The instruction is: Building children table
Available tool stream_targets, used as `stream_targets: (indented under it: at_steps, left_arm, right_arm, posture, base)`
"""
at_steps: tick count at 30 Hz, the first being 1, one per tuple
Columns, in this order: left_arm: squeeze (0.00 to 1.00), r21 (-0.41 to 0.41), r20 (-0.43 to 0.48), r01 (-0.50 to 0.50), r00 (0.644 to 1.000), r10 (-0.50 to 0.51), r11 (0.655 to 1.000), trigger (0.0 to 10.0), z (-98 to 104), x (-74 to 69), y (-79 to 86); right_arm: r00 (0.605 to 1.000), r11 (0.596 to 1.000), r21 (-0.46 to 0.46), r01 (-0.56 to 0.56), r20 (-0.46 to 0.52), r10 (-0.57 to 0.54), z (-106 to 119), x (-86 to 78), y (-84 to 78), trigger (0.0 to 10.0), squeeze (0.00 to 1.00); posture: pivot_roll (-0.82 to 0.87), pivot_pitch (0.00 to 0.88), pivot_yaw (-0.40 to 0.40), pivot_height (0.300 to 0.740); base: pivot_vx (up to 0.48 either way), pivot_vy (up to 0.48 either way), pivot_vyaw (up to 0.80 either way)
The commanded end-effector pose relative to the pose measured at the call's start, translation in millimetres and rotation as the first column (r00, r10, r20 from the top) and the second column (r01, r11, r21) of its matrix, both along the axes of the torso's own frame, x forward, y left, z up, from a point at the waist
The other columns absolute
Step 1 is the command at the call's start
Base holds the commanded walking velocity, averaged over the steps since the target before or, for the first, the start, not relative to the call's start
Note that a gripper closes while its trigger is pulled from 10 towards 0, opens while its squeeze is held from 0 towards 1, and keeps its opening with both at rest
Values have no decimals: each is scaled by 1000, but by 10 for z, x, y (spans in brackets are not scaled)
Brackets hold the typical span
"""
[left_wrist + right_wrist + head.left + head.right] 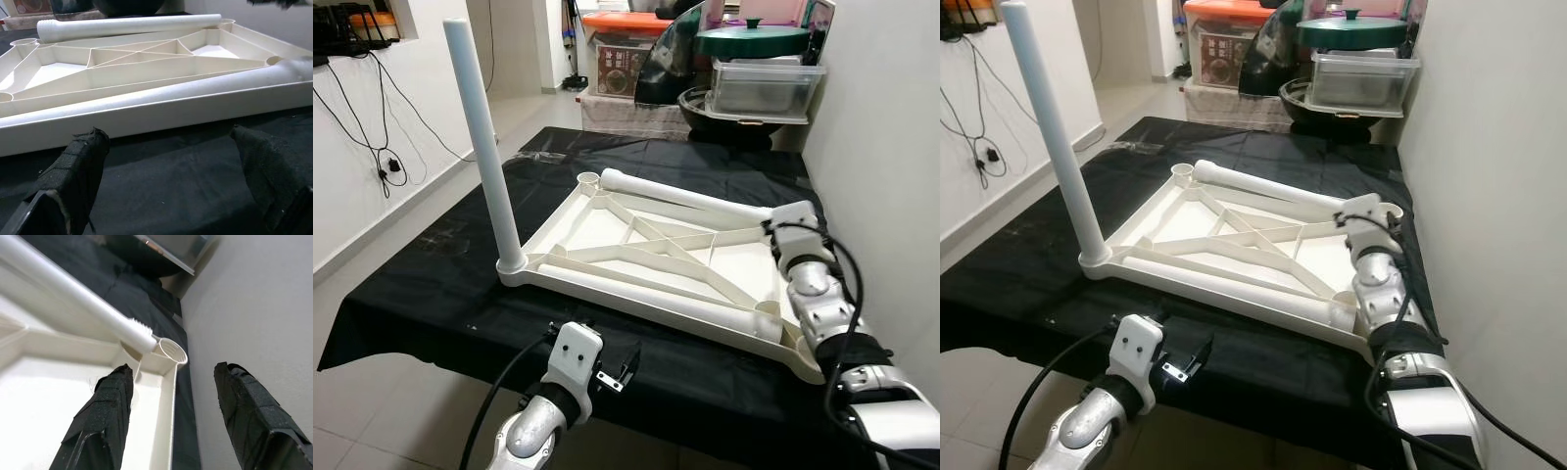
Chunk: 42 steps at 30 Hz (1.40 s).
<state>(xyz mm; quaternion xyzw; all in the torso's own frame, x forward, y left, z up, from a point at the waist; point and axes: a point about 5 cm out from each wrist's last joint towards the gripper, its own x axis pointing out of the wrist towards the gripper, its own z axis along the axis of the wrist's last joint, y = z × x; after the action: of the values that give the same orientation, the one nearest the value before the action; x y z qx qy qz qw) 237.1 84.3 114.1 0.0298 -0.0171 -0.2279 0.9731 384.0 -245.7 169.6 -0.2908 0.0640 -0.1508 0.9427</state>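
A: Head view: what's lying there?
B: The upturned tabletop (646,257) is resting on the black cloth (431,284), one leg (484,147) standing at nine o'clock, two loose legs (690,201) lying inside.
A: Left wrist?
B: The left gripper (171,166) is hovering spread before the rim.
A: Right wrist?
B: The right gripper (173,416) is gaping near a socket (172,351). Probably light, stiff, slippery plastic; grip mid-leg. Storage boxes (764,83) are crowding twelve o'clock.

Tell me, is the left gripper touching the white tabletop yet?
Apart. In the left wrist view, the left gripper hangs open with black cloth showing between its fingertips and the edge of the tabletop.
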Motion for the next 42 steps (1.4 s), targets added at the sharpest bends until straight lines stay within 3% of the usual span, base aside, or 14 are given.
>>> stream_targets:
  at_steps: [1, 4, 11, 15, 22, 24, 26, 31, 36, 40, 42]
  left_arm:
    - [0, -3, -17, 8, 1000, -8, 1000, 10000, -6, -36, 0]
    - [0, -9, -23, 12, 1000, -12, 1000, 10000, 17, -99, 0]
    - [0, -17, -42, 21, 999, -22, 1000, 10000, 47, -210, -2]
    - [0, -26, -55, 19, 998, -21, 999, 10000, 66, -271, 9]
    - [0, -17, -63, 18, 998, -19, 1000, 10000, 61, -303, 11]
    - [0, -17, -63, 18, 998, -19, 1000, 10000, 61, -303, 11]
    - [0, -10, -68, 17, 998, -18, 1000, 10000, 67, -302, 14]
    - [0, -9, -70, 16, 997, -17, 1000, 10000, 66, -293, 13]
    - [0, -13, -73, 17, 997, -18, 1000, 10000, 65, -277, 2]
    - [0, -15, -75, 18, 997, -19, 1000, 10000, 65, -276, -2]
    - [0, -16, -76, 17, 997, -18, 1000, 10000, 71, -285, -6]
  right_arm:
    - [999, 998, -61, 3, -32, -5, -16, 8, 2, 10000, 0]
    - [998, 990, -138, 16, -60, -24, -42, -2, -50, 10000, 0]
    - [990, 984, -168, 56, -121, -77, -102, -23, -144, 10000, 0]
    - [963, 996, -67, 51, -261, -67, -228, -18, -95, 10000, 0]
    - [936, 998, 67, -2, -350, 26, -296, 15, 60, 10000, 0]
    - [936, 998, 67, -2, -350, 26, -296, 15, 60, 10000, 0]
    - [934, 986, 158, -46, -345, 99, -214, 89, 213, 10000, 0]
    - [943, 981, 185, -51, -316, 108, -118, 133, 248, 10000, 0]
    - [973, 986, 170, -1, -228, 40, 113, 187, 144, 10000, 0]
    - [988, 969, 239, 54, -151, -18, 202, 192, 60, 10000, 0]
    - [976, 954, 226, 197, -141, -168, 163, 102, -193, 10000, 0]
  posture:
    - [126, 0, -45, 740]
    - [131, 0, -37, 740]
    - [137, 0, -30, 740]
    - [144, 0, -29, 740]
    - [152, 0, -44, 740]
    - [152, 0, -44, 740]
    - [144, 0, -39, 740]
    - [145, 0, -44, 740]
    - [141, 0, -45, 740]
    - [137, 0, -44, 740]
    - [144, 0, -47, 740]
  base:
    - [0, 0, 0]
    - [0, 0, 0]
    - [0, 0, 0]
    - [0, 0, 0]
    - [0, 0, 0]
    - [0, 0, 0]
    - [0, 0, 0]
    - [0, 0, 0]
    - [0, 0, 0]
    - [0, 0, 0]
    - [0, 0, 0]
